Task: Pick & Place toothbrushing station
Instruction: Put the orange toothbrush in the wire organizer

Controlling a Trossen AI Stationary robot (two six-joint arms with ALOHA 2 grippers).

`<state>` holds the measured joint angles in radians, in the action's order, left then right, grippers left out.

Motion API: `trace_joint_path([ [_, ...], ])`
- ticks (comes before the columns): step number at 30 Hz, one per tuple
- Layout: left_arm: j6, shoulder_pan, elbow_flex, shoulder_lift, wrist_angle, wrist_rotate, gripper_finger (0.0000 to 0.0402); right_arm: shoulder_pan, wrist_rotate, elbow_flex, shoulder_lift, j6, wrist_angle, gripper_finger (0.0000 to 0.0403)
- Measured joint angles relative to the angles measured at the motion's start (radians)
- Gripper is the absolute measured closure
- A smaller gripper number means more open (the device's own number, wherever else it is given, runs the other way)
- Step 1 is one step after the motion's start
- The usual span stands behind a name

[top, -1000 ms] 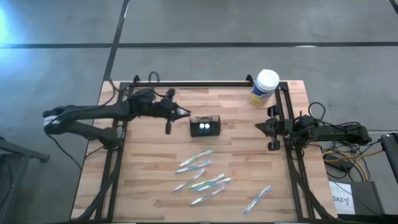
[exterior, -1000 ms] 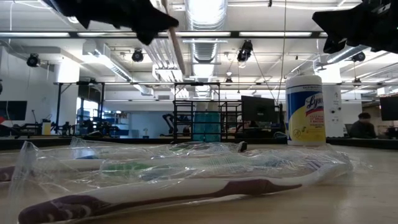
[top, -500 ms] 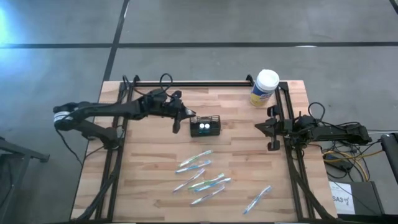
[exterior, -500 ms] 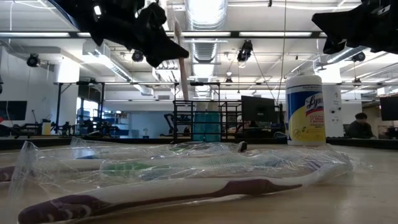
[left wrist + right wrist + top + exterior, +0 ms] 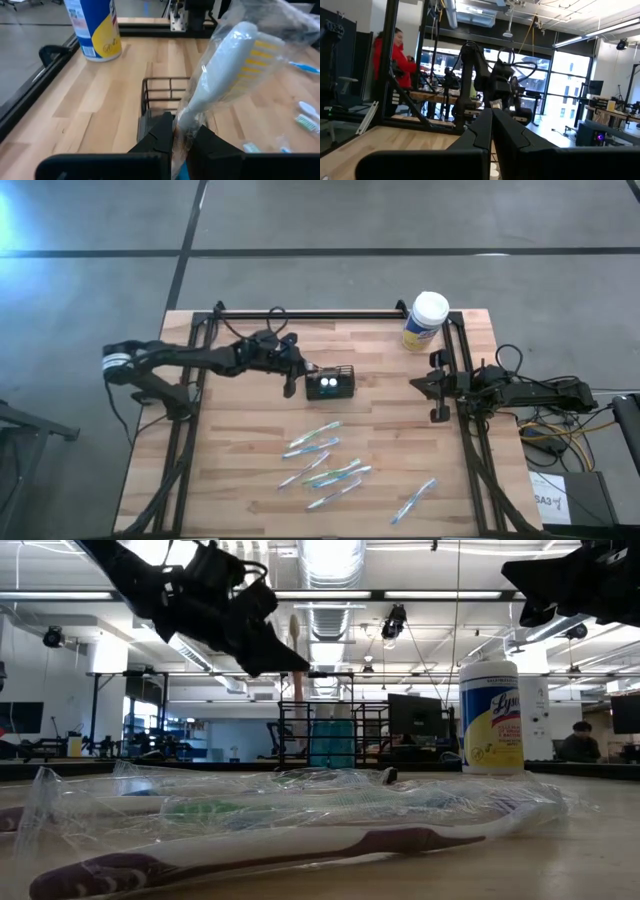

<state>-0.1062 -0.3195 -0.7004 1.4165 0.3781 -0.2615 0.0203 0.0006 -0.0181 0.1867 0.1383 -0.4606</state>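
Toothbrush (image 5: 235, 65) in crinkled clear wrap, white head with yellow and white bristles, held upright in the closed jaws of the left gripper (image 5: 292, 377), just left of the caddy (image 5: 331, 383). Caddy: small black mesh box, slatted sides, open top, mid-table (image 5: 240, 440). Judgement: carry the brush over the opening, keep it vertical, lower before release; the slippery film may snag a slat. Loose wrapped toothbrushes (image 5: 325, 460) lie on the near side of the caddy; wipes canister (image 5: 426, 320) far right of it. Right gripper (image 5: 438, 385), jaws shut and empty, waits well right of the caddy.
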Motion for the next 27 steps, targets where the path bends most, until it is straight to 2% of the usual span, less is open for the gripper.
trace_joint_path([
  [16, 0.011, -0.006, 0.033, 0.078, 0.051, -0.006, 0.0367, 0.000, 0.000, 0.000, 0.005, 0.004, 0.000, 0.0394],
  [23, 0.042, -0.006, 0.035, 0.057, 0.051, -0.005, 0.0333, 0.000, 0.000, 0.000, 0.008, 0.004, 0.000, 0.0394],
  [27, 0.037, -0.006, 0.034, 0.039, 0.053, -0.007, 0.0299, 0.000, 0.000, 0.000, 0.008, 0.004, 0.000, 0.0394],
])
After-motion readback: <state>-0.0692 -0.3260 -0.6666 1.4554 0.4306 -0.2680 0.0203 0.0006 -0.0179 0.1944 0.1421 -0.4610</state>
